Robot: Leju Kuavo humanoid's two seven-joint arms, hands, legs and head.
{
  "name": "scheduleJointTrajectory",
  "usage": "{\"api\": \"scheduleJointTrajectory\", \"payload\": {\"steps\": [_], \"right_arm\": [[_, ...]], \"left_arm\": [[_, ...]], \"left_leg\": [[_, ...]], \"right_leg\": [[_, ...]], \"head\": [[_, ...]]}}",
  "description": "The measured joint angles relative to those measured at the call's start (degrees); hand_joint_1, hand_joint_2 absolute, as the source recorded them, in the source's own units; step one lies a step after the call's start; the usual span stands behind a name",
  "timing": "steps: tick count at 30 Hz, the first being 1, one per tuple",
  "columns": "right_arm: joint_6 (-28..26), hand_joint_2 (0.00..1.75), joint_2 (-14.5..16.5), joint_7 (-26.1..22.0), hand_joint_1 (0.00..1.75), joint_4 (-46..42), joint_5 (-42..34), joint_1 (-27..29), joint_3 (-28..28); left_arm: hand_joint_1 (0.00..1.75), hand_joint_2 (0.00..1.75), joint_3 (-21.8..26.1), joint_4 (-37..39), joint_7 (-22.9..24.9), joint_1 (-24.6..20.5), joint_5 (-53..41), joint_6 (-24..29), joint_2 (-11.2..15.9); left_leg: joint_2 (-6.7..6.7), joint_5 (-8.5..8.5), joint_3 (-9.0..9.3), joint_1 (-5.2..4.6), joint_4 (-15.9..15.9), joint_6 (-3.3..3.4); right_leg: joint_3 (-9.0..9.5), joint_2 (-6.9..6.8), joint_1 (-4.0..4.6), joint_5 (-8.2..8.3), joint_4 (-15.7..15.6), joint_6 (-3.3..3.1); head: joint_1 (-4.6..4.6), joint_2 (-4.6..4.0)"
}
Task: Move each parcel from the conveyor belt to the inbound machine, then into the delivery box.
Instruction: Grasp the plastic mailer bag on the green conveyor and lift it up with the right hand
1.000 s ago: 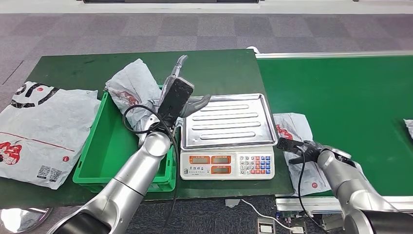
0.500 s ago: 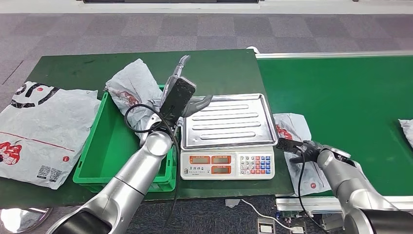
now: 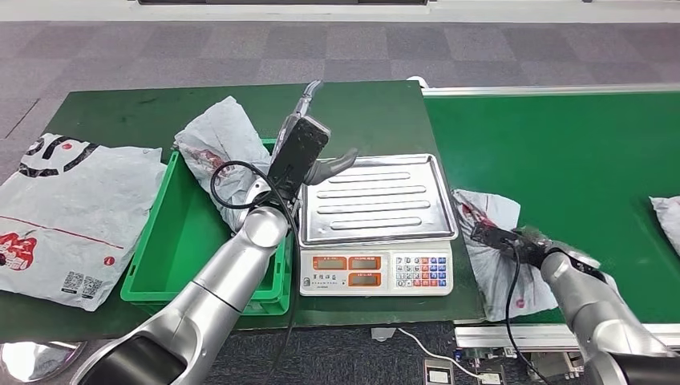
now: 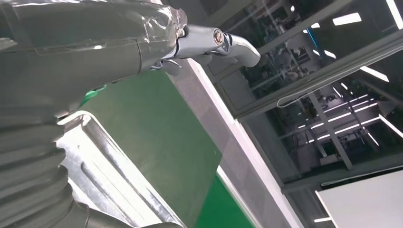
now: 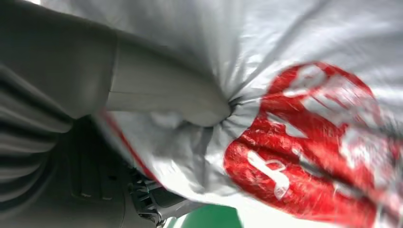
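Note:
A grey parcel with red print (image 3: 491, 275) lies at the near left end of the conveyor belt (image 3: 577, 160), beside the scale. My right hand (image 3: 521, 243) grips it, and the plastic bunches up around the fingers. In the right wrist view my thumb (image 5: 166, 95) presses into the creased parcel (image 5: 304, 142). My left hand (image 3: 303, 152) hangs raised over the gap between the green box (image 3: 180, 241) and the scale's steel tray (image 3: 377, 196), fingers spread and holding nothing. The left wrist view has a fingertip (image 4: 228, 40) in the air above the tray (image 4: 109, 175).
A crumpled grey parcel (image 3: 216, 148) leans on the green box's far corner. A large flat parcel (image 3: 64, 212) lies on the table left of the box. Another parcel (image 3: 667, 212) sits at the belt's right edge. The scale's keypad (image 3: 421, 270) faces me.
My right hand has shifted right and closed tighter, bunching and lifting the parcel's edge. My left hand has risen slightly toward the scale. The parcel at the belt's right edge has come further into view.

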Motion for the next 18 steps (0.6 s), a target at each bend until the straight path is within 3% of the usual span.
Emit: {"api": "scheduleJointTrajectory", "payload": {"steps": [4,7,9,14,18], "right_arm": [[1.4,1.75,-2.5,0.4,1.75,-5.4,-4.2,0.8,1.7],[-1.1,1.75,-3.3,0.1,1.75,-7.3,-5.2,0.8,3.1],[-5.9,1.75,-3.3,0.1,1.75,-8.4,-5.4,0.6,3.8],[-23.8,1.75,-1.5,3.5,1.75,-15.5,-7.8,0.2,3.8],[-30.3,1.75,-0.1,4.4,1.75,-23.4,-9.0,0.9,3.1]], "left_arm": [[0.0,1.75,-0.1,0.0,0.0,0.0,0.1,0.3,0.7],[0.0,1.75,-0.1,-0.1,0.0,0.1,0.2,0.6,1.1],[0.0,1.75,-0.1,-0.5,-0.2,0.5,0.2,1.1,1.4],[0.0,1.75,-0.1,-1.2,-0.9,1.8,-0.5,2.4,1.8],[0.0,1.75,-0.1,-0.7,-1.1,1.7,-0.7,3.1,1.3]], "left_leg": [[0.02,0.0,-0.01,-0.01,0.0,0.0],[0.05,0.0,-0.01,-0.01,0.0,0.01],[0.06,0.0,-0.01,-0.01,0.0,0.01],[0.09,0.02,0.02,0.03,0.0,0.0],[0.01,0.03,0.04,0.04,0.0,0.01]], "right_leg": [[0.0,0.02,-0.01,0.0,0.0,0.0],[0.0,0.05,-0.01,0.01,0.0,0.01],[0.01,0.05,-0.01,0.02,0.0,0.01],[-0.01,0.08,0.03,0.03,0.0,0.0],[-0.02,-0.02,0.03,0.01,0.0,0.0]], "head": [[0.0,0.0],[0.0,0.0],[0.0,0.0],[0.0,0.0],[-0.01,0.0]]}}
